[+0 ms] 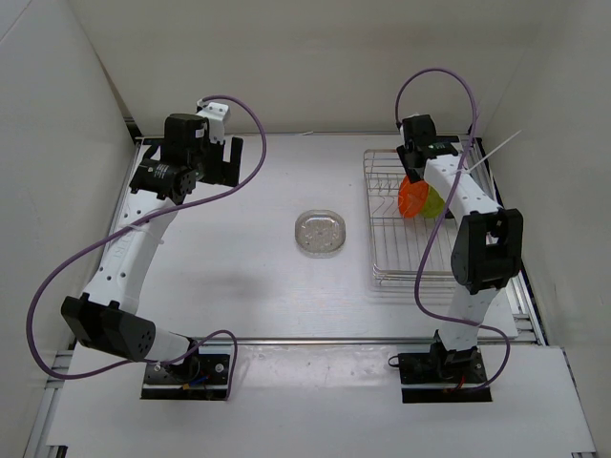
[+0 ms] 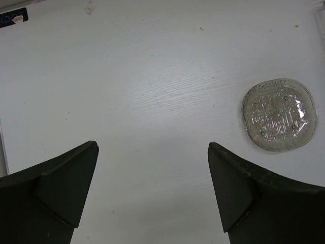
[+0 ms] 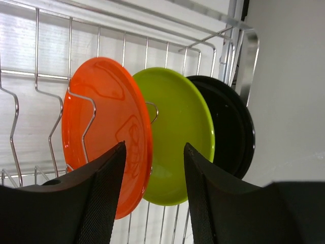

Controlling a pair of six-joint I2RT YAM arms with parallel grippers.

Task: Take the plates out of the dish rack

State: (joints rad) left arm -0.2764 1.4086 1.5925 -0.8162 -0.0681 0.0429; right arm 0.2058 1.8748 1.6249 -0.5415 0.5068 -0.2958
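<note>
The clear plate lies flat on the table, left of the dish rack; it also shows in the left wrist view. The orange plate, the lime green plate and the black plate stand on edge side by side in the rack. My right gripper is open, close above them, its jaws to either side of the orange plate's near edge. In the top view it is over the orange plate and the green plate. My left gripper is open and empty, high at the far left.
White walls close the table in on the left, back and right. The rack stands near the right wall, its front half holding no plates. A purple cable loops from each arm.
</note>
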